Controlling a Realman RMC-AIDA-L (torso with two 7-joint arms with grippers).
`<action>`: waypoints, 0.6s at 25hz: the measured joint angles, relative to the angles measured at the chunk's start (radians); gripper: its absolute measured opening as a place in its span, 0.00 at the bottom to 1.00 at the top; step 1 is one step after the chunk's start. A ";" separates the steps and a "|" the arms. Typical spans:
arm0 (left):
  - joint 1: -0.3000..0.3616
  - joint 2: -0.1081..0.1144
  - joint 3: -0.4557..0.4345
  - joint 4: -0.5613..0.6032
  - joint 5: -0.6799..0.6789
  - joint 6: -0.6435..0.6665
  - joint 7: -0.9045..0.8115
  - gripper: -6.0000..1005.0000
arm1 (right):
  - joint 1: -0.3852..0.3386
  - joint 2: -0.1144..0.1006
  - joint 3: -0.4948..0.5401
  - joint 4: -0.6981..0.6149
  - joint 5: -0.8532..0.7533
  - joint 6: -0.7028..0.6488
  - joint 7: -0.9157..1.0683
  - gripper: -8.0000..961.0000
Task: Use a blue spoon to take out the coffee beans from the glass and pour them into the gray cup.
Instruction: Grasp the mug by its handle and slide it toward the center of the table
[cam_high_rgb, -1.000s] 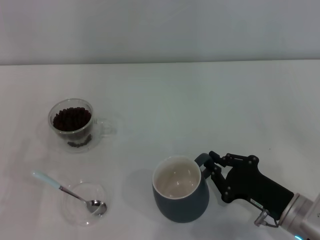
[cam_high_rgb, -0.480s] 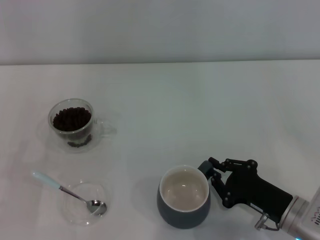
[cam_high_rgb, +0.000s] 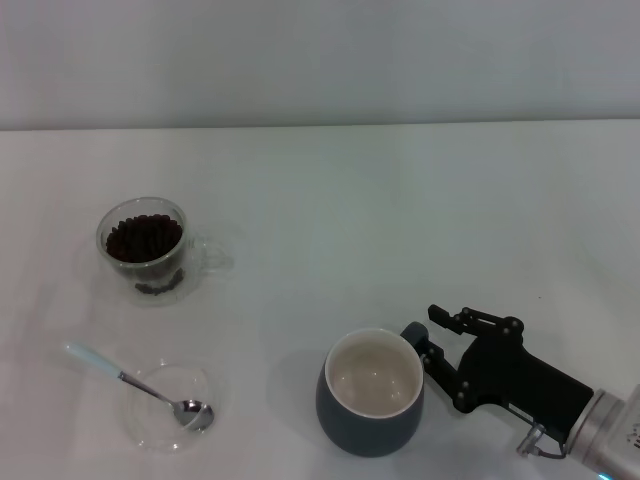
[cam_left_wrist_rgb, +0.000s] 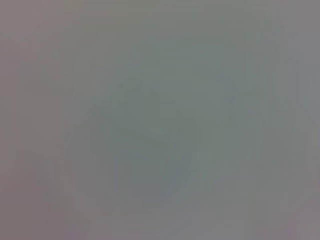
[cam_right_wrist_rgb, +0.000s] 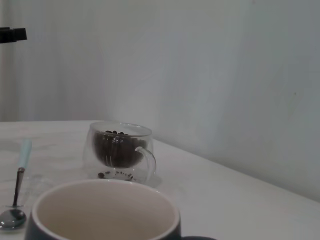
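The gray cup (cam_high_rgb: 371, 392) stands upright near the table's front edge, with a cream inside that holds nothing; it also fills the bottom of the right wrist view (cam_right_wrist_rgb: 100, 215). My right gripper (cam_high_rgb: 433, 335) is open just right of the cup's handle, with a finger on each side of it. The glass (cam_high_rgb: 145, 245) of coffee beans (cam_high_rgb: 144, 238) stands at the far left and also shows in the right wrist view (cam_right_wrist_rgb: 118, 150). The blue spoon (cam_high_rgb: 128, 379) lies at the front left, bowl resting in a flat clear dish (cam_high_rgb: 160, 415). The left gripper's tip shows at the upper left of the right wrist view.
The white table (cam_high_rgb: 340, 220) stretches bare between the glass and the cup. A pale wall rises behind it. The left wrist view shows only a grey blur.
The gray cup has slid a little to the right with my right gripper at its handle. The fingers now sit slightly farther back from the handle.
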 joint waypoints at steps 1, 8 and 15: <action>0.002 0.000 0.000 0.000 0.000 0.002 0.000 0.62 | -0.001 -0.001 0.000 0.000 0.000 0.000 0.000 0.33; 0.015 0.000 0.000 -0.001 0.000 0.004 0.000 0.62 | -0.036 -0.007 -0.011 -0.020 -0.005 -0.030 0.000 0.36; 0.017 0.001 0.000 0.000 0.000 0.004 0.000 0.62 | -0.082 -0.008 -0.013 -0.038 -0.005 -0.072 0.005 0.36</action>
